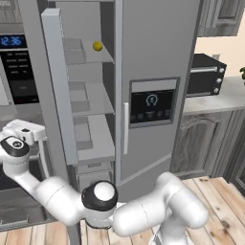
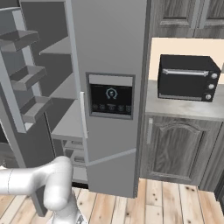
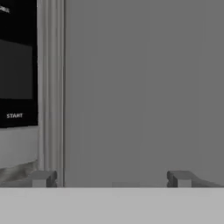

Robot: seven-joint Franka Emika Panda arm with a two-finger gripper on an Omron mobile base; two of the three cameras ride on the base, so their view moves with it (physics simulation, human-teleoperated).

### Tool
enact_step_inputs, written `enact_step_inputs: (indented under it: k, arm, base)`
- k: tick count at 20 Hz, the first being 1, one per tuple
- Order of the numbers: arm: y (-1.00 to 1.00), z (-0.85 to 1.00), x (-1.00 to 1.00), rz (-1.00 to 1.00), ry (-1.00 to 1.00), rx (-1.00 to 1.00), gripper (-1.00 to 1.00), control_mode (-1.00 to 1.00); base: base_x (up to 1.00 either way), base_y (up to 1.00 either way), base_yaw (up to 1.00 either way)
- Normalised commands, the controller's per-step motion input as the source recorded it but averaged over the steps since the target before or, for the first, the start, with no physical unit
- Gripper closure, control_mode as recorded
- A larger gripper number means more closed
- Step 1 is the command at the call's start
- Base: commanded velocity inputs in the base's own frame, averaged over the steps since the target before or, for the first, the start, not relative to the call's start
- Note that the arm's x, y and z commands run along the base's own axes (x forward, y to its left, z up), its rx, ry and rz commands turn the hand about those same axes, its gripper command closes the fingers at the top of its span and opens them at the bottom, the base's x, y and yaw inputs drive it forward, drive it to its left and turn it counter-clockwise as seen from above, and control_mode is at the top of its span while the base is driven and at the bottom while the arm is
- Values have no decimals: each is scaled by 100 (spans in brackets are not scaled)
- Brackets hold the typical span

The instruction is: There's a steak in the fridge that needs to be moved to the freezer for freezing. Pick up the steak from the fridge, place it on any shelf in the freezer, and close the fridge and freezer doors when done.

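Fingertips (image 3: 43, 178) of the gripper (image 3: 111, 179) stand spread wide apart at the bottom of the hand view, with nothing between them; ahead of them is a flat grey surface, and to its left a black oven panel (image 3: 16, 65) marked START. In the left base view the hand sits low at the far left, beside the outer face of the plain fridge door (image 1: 58, 81), which is swung open. Behind that door the fridge (image 1: 91, 100) shows its grey shelves; a yellow ball (image 1: 97, 46) rests on the top one. The steak cannot be made out in these pictures. To the right, the freezer door (image 1: 155, 86) with the black dispenser panel (image 1: 152, 106) is closed. In the right base view a black toaster oven (image 2: 187, 78) stands on the counter (image 2: 183, 109) beside the unit, above wood-grain cabinets (image 2: 175, 148).
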Motion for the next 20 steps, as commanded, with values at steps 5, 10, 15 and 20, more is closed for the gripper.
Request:
enact_step_inputs:
  k: [5, 10, 15, 20]
  arm:
    - [-100, 8, -24, -7, -14, 13, -100, -100]
    - [-100, 2, 5, 0, -3, 11, -100, -100]
    - [-100, 0, 30, 2, 0, 8, -100, -100]
    - [-100, 0, 52, 4, 0, 7, -100, -100]
  base:
    - [0, 0, 0]
    - [0, 0, 0]
    - [0, 0, 0]
    - [0, 0, 0]
